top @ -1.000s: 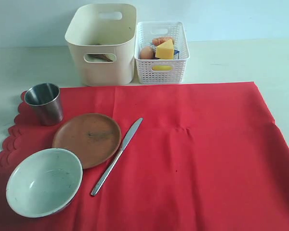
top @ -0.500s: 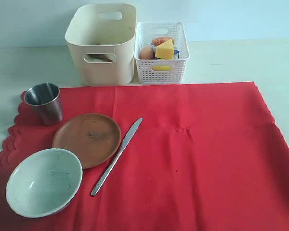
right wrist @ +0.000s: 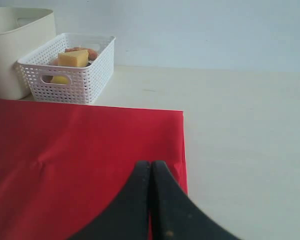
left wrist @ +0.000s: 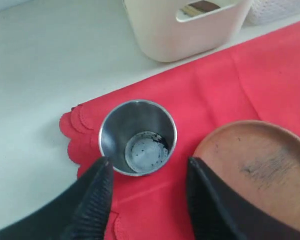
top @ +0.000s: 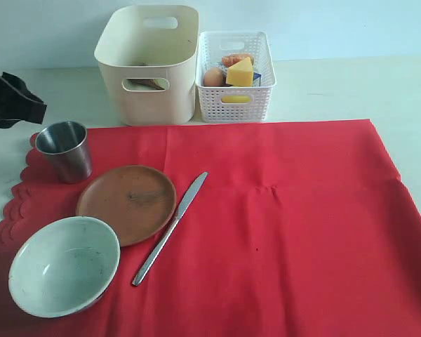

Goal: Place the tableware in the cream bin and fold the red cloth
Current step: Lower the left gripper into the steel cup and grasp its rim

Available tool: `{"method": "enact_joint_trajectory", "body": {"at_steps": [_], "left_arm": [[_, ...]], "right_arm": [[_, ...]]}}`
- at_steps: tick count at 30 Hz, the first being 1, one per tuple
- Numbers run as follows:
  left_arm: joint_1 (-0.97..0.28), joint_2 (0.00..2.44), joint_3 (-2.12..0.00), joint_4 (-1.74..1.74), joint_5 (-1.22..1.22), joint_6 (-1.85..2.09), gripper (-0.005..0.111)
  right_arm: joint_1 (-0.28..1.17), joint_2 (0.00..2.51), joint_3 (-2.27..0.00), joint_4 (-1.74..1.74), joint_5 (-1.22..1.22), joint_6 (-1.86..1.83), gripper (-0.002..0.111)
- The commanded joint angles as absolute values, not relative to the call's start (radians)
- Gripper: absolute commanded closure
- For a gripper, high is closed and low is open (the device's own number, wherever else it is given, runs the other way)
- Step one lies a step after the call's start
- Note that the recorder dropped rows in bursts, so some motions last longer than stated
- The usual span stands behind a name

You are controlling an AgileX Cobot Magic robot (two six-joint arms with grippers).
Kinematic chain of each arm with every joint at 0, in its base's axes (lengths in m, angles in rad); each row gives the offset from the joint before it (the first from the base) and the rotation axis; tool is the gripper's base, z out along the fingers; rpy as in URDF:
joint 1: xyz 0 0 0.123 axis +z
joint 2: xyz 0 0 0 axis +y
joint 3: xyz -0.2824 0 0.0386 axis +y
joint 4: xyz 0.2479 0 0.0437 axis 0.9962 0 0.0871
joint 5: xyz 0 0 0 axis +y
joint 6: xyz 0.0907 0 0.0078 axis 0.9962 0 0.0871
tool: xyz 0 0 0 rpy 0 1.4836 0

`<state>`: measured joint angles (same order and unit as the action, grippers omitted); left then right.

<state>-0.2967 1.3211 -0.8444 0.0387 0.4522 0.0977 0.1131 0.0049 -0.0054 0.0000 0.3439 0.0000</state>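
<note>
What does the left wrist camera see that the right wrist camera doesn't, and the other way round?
Left wrist only: the steel cup upright at the scalloped edge of the red cloth, the brown plate beside it, and the open left gripper near the cup. Right wrist only: the cheese wedge in the white basket, the cloth's straight corner, and the shut right gripper. Both: the red cloth, the cream bin, the pale table, and, just a sliver in the left wrist view, the basket.
</note>
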Motion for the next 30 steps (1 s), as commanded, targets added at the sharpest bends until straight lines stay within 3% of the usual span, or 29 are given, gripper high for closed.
{"method": "enact_joint_trajectory", "body": {"at_steps": [1,15,26,28,30], "left_arm": [[-0.304,1.433,-0.932,0.011,0.534,0.148,0.061],[-0.304,1.725,-1.137,-0.139,0.662,0.318,0.061],[-0.304,1.909,-1.165,-0.122,0.643,0.341,0.061],[-0.304,1.914,-1.165,-0.096,0.625,0.341,0.073],[-0.304,1.906,-1.167,-0.063,0.62,0.341,0.101]], "right_arm": [[0.108,0.0,0.0,0.0,0.326,0.0,0.108],[0.108,0.0,0.0,0.0,0.326,0.0,0.108],[0.108,0.0,0.0,0.0,0.326,0.0,0.108],[0.108,0.0,0.0,0.0,0.326,0.0,0.108],[0.108,0.0,0.0,0.0,0.326,0.0,0.108]]}}
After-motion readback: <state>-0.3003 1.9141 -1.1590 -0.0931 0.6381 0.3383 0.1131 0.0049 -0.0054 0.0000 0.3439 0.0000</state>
